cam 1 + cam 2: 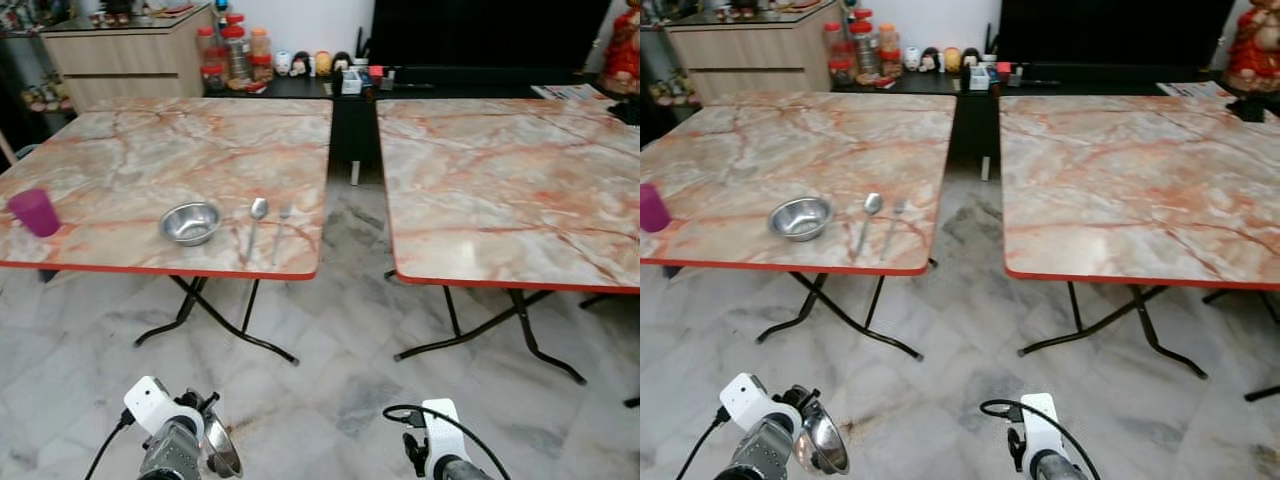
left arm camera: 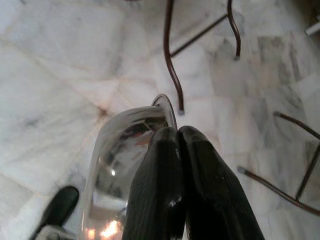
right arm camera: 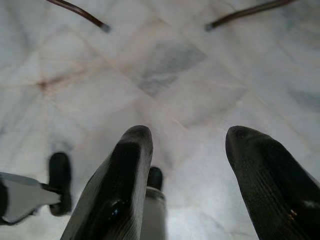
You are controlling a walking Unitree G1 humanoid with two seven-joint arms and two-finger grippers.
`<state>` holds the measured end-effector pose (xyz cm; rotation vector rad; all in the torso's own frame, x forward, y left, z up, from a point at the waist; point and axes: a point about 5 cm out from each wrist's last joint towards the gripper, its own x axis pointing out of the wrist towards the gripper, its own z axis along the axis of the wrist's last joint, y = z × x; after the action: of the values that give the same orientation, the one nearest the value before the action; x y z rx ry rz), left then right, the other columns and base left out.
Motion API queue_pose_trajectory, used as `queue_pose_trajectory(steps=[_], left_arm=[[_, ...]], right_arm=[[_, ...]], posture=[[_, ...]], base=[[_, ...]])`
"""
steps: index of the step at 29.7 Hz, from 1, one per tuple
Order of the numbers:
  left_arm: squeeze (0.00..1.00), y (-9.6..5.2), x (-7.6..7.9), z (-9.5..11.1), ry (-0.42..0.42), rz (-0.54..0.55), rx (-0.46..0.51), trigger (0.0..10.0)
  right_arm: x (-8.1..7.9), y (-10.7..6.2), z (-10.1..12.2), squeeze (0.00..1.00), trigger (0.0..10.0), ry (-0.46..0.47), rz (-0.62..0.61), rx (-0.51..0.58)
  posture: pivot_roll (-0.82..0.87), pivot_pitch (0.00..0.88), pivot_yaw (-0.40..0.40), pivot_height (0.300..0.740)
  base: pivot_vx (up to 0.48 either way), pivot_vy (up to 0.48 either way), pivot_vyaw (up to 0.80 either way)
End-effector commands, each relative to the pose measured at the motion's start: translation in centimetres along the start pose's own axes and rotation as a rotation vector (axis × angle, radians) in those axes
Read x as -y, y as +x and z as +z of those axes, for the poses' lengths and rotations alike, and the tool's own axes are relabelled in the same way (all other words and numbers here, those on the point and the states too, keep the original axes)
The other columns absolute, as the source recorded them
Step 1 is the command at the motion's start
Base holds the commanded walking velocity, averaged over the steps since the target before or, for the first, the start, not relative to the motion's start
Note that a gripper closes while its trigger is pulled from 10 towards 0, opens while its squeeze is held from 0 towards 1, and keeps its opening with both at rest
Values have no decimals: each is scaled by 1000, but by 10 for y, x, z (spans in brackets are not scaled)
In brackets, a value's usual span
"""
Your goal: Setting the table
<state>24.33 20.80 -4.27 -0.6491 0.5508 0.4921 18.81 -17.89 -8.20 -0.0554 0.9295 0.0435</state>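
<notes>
A steel bowl (image 1: 190,221), a spoon (image 1: 256,220) and a fork (image 1: 282,225) lie side by side near the front edge of the left marble table (image 1: 150,140). A purple cup (image 1: 35,212) stands at that table's left edge. My left gripper (image 2: 177,131) hangs over the floor, shut on the rim of a second steel bowl (image 2: 120,150), which also appears at the bottom of the head view (image 1: 222,447). My right gripper (image 3: 187,137) is open above the floor tiles with nothing between its fingers. The right marble table (image 1: 500,180) is bare except for a black object at its far edge.
A narrow gap of marble floor (image 1: 350,230) separates the two tables. Black folding legs (image 1: 215,315) stand under each table. At the back are a wooden cabinet (image 1: 130,55) with jars (image 1: 235,50) and a dark low shelf (image 1: 480,75).
</notes>
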Motion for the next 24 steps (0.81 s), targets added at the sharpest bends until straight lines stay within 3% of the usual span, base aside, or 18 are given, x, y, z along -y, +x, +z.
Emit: queue_pose_trajectory(steps=[1, 4, 9, 24], left_arm=[[0, 0, -4, 2, 38, 7, 3, 10000], [0, 0, -5, 1, 37, 11, 3, 10000], [0, -1, -7, 1, 44, 18, 3, 10000], [0, -1, -12, 3, 56, 27, 5, 10000]], right_arm=[[-3, 1, 5, 0, 10000, 2, 4, 18], [-3, 1, 6, 0, 10000, 10, 2, 17], [-3, 1, 7, 0, 10000, 14, 0, 25], [-3, 1, 7, 0, 10000, 13, 2, 30]], posture=[[9, 0, 9, 732], [2, 0, 11, 732], [-7, 0, 17, 732], [-8, 0, 16, 732]], base=[[0, -319, 0], [0, -330, 0], [0, -352, -725], [0, -325, 0]])
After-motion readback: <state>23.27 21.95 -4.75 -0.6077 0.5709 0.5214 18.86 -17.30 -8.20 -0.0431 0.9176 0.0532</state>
